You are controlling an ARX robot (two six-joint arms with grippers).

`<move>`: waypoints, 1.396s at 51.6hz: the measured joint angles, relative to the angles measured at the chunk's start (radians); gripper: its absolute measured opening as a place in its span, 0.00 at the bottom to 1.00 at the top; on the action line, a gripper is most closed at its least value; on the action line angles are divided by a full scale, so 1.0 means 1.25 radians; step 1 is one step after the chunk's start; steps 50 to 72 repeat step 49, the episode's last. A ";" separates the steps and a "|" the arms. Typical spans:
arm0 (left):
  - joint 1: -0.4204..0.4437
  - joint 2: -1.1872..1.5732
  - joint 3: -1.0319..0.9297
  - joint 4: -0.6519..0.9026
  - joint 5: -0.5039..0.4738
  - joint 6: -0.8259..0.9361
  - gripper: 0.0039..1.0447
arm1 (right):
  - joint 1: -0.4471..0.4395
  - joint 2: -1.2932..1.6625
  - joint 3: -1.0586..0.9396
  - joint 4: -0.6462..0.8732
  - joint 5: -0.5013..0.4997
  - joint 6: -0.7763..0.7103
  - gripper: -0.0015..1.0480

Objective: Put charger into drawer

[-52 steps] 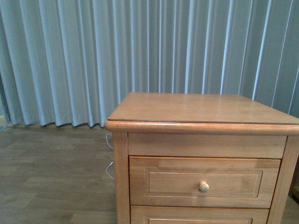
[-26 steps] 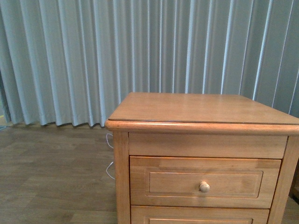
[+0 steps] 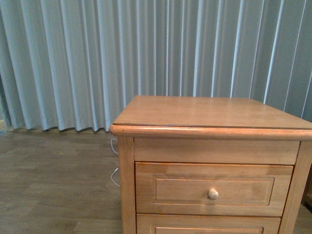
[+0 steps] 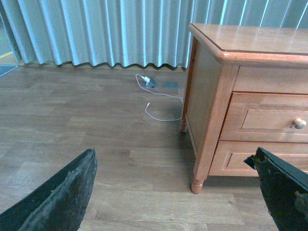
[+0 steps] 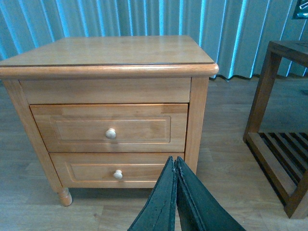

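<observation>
With the drawer (image 5: 109,128) closed, left gripper (image 4: 175,190) spread and right gripper (image 5: 175,192) pressed together and empty, the opening step is pending: grasp the knob (image 5: 111,133).

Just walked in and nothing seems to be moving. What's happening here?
Nothing is being handled right now. The upper drawer of the nightstand is shut, and no charger shows on its top. The left tool is open and empty out over the floor. The right tool is shut on nothing, in front of the lower drawer. A white cable lies on the floor by the curtain.
</observation>
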 joint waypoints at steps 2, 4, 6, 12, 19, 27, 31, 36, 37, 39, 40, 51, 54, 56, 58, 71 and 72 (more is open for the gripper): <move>0.000 0.000 0.000 0.000 0.000 0.000 0.95 | 0.000 -0.007 -0.011 0.000 0.000 0.000 0.02; 0.000 0.000 0.000 0.000 -0.001 0.000 0.95 | 0.000 -0.013 -0.020 0.000 0.000 0.000 0.02; 0.000 0.000 0.000 0.000 0.000 0.000 0.95 | 0.000 -0.014 -0.022 0.000 0.000 0.000 0.02; 0.000 0.000 0.000 0.000 0.000 0.000 0.95 | 0.000 -0.015 -0.022 0.000 0.000 0.000 0.02; 0.000 0.000 0.000 0.000 0.000 0.000 0.95 | 0.000 -0.016 -0.022 0.000 0.000 0.000 0.02; 0.000 0.000 0.000 0.000 0.000 0.000 0.95 | 0.000 -0.016 -0.022 0.000 0.000 -0.001 0.16; 0.000 0.000 0.000 0.000 0.000 0.000 0.95 | 0.000 -0.016 -0.022 0.000 0.000 -0.001 0.30; 0.000 0.000 0.000 0.000 0.000 0.000 0.95 | 0.000 -0.016 -0.022 0.000 0.000 -0.001 0.45; 0.000 0.000 0.000 0.000 0.000 0.000 0.95 | 0.000 -0.016 -0.022 0.000 0.000 -0.001 0.48; 0.000 0.000 0.000 0.000 0.000 0.000 0.95 | 0.000 -0.016 -0.022 0.000 0.000 -0.001 0.55; 0.000 0.000 0.000 0.000 0.000 0.000 0.95 | 0.000 -0.016 -0.022 0.000 0.000 -0.001 0.59; 0.000 0.000 0.000 0.000 0.000 0.000 0.95 | 0.000 -0.016 -0.022 0.000 0.000 -0.001 0.89; 0.000 0.000 0.000 0.000 0.000 0.000 0.95 | 0.000 -0.016 -0.022 0.000 0.000 -0.001 0.89; 0.000 0.000 0.000 0.000 0.000 0.000 0.95 | 0.000 -0.016 -0.022 0.000 0.000 -0.001 0.89; 0.000 0.000 0.000 0.000 0.000 0.000 0.95 | 0.000 -0.016 -0.022 0.000 0.000 -0.001 0.89; 0.000 0.000 0.000 0.000 0.000 0.000 0.95 | 0.000 -0.016 -0.022 0.000 0.000 -0.001 0.89; 0.000 0.000 0.000 0.000 0.000 0.000 0.95 | 0.000 -0.016 -0.022 0.000 0.000 -0.001 0.89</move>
